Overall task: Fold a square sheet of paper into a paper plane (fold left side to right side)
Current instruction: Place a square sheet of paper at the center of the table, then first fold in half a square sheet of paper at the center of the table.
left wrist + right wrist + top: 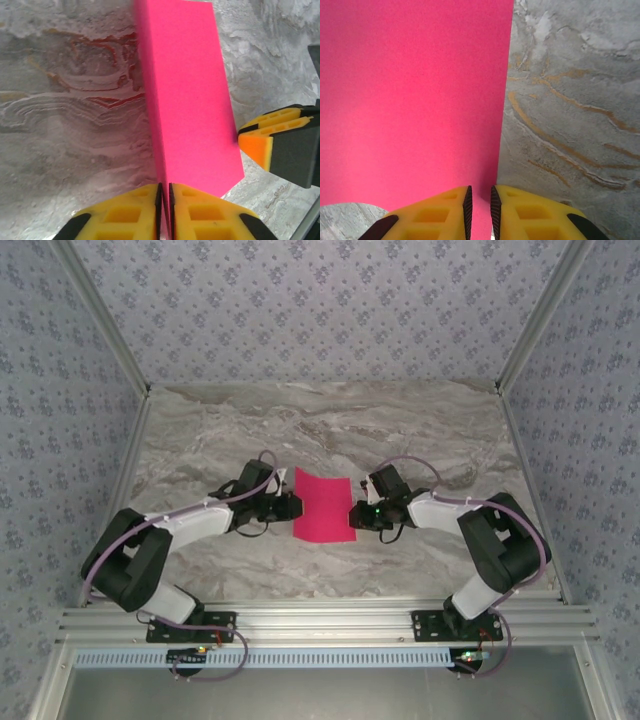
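Marble table (400,430): square sheet of paper (323,507) central, rectangular outline, long axis near-to-far edge; left end effector (296,506) pinches left edge, right end effector (353,512) pinches right edge.

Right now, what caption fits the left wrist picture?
Left end effector pinches a thin magenta-pink paper sheet, grey marble table behind.

No writing, label, brand, number or sign can be read. The sheet of paper (323,506) is plain pink, the table (330,420) bears only marble veining, and the walls (320,300) carry only a repeating flower pattern.
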Controlling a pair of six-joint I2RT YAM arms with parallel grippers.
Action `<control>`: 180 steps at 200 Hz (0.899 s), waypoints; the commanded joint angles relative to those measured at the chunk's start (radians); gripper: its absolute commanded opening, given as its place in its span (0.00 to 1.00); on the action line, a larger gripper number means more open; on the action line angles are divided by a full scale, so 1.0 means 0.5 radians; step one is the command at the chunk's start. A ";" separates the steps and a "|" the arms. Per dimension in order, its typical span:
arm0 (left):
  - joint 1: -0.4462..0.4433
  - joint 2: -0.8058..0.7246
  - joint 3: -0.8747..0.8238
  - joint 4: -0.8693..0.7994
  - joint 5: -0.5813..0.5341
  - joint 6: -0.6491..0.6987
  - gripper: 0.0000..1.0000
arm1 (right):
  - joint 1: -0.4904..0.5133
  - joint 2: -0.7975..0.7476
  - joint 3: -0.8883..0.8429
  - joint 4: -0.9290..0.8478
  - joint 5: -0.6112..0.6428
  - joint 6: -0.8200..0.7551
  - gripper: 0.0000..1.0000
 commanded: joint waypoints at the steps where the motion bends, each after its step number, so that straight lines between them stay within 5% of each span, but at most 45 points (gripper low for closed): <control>1: -0.022 0.052 0.095 0.115 0.140 -0.058 0.21 | 0.040 0.102 0.000 -0.046 0.051 0.039 0.22; 90: -0.202 0.362 0.316 0.349 0.262 -0.172 0.64 | 0.032 0.050 -0.057 0.000 0.033 0.046 0.22; 138: -0.220 0.421 0.317 0.389 0.251 -0.206 0.62 | -0.106 -0.175 -0.097 0.096 -0.126 0.045 0.24; 180: -0.222 0.414 0.308 0.380 0.222 -0.208 0.47 | -0.290 -0.255 -0.142 0.465 -0.512 0.163 0.34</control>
